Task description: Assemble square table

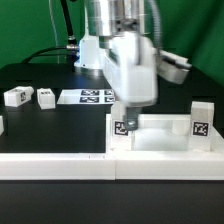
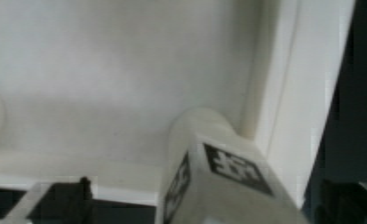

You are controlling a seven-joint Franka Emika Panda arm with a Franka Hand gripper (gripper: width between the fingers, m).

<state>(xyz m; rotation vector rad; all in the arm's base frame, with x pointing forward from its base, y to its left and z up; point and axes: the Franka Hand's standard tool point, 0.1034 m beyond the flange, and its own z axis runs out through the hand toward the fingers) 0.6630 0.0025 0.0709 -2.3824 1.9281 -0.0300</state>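
Note:
The white square tabletop [image 1: 160, 138] lies on the black table with its raised rim up; the wrist view shows its inner floor [image 2: 109, 90] and rim [image 2: 295, 110]. One tag-marked leg [image 1: 123, 127] stands upright in its corner at the exterior view's left, and it also shows in the wrist view [image 2: 224, 172]. A second leg [image 1: 201, 119] stands at the other near corner. My gripper [image 1: 125, 110] is right above the first leg, and its fingers straddle it [image 2: 212, 208]. A gap shows between the dark finger [image 2: 63, 198] and the leg, so the jaws are open.
Two loose white legs [image 1: 17, 96] [image 1: 45, 97] lie on the table at the exterior view's left. The marker board [image 1: 95, 97] lies behind the arm. A long white rail [image 1: 110, 166] runs along the front edge. Cables hang at the back.

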